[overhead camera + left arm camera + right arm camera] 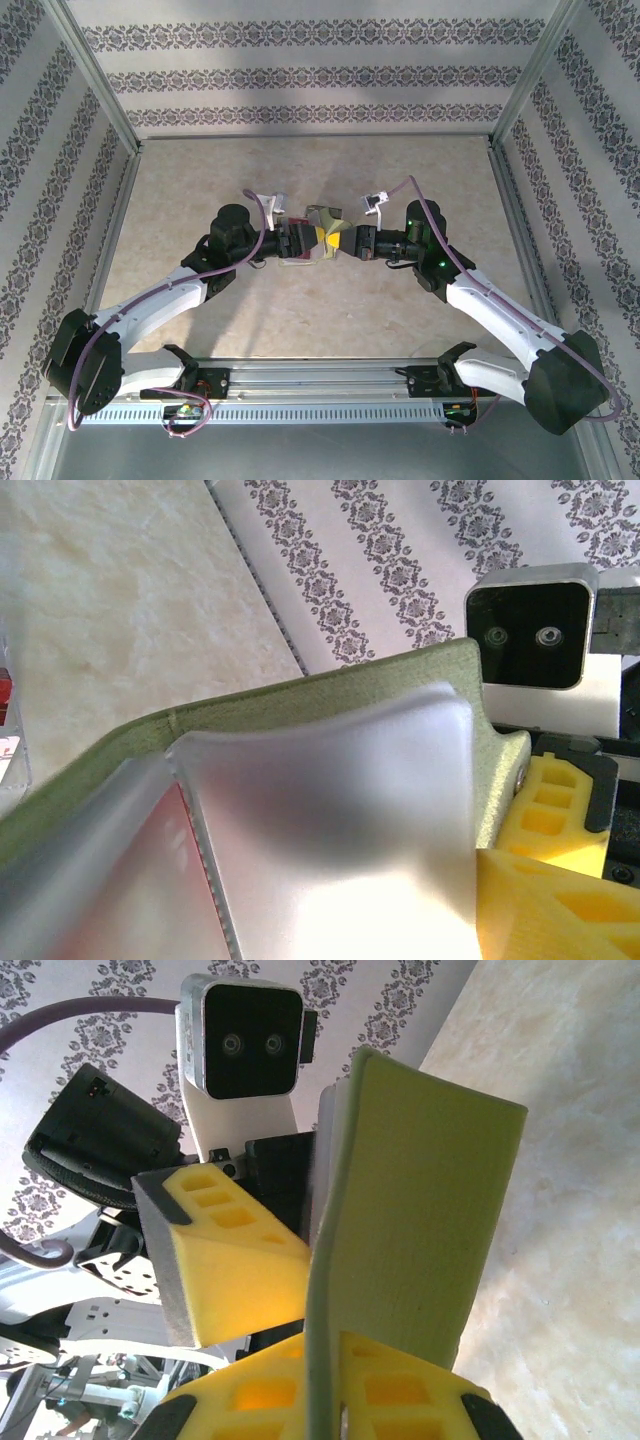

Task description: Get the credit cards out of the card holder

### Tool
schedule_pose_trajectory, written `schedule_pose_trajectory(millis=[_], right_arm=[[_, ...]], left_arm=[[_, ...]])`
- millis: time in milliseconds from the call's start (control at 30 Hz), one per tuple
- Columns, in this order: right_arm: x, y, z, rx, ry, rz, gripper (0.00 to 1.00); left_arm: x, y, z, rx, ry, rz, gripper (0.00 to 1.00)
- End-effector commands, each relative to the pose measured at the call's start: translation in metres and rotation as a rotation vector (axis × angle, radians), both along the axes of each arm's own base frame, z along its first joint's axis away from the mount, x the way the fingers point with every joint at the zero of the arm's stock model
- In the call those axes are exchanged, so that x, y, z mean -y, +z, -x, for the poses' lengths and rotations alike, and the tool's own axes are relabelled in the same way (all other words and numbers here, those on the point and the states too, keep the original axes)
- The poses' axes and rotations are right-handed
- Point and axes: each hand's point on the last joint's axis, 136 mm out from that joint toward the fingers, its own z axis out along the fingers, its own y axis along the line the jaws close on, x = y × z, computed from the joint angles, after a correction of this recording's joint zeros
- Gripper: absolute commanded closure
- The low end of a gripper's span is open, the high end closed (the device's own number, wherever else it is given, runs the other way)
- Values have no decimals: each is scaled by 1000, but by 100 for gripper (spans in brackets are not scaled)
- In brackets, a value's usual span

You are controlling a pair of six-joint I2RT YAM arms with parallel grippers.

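The card holder [326, 217] is an olive-green wallet, held up off the table between the two arms. My right gripper [345, 1360] is shut on its lower edge, one yellow finger on each side of the green flap [420, 1190]. In the left wrist view the card holder [330, 695] lies open close to the lens, showing greyish translucent pockets. A red credit card [150, 880] shows through the left pocket. My left gripper [303, 240] is at the wallet's left side. One of its yellow fingers [230, 1250] touches the wallet's edge and the other is hidden.
A clear plastic piece with a red bit [8, 720] sits at the left edge of the left wrist view. The beige table [320, 330] is walled by patterned panels with metal frame rails [110, 240]. The arm bases stand on the near rail [320, 385].
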Motion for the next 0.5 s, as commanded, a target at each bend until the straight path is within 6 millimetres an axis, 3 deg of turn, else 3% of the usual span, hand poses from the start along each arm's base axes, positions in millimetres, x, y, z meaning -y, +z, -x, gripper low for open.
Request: schedule_pose_trajectory(millis=[0, 267, 467], right_arm=[[2, 13, -4, 65, -15, -6, 100], [15, -4, -12, 32, -60, 22, 98], [21, -1, -7, 48, -55, 12, 56]], left_arm=[[4, 17, 3, 48, -18, 11, 29], [3, 20, 3, 54, -11, 13, 49], [1, 17, 3, 47, 1, -5, 54]])
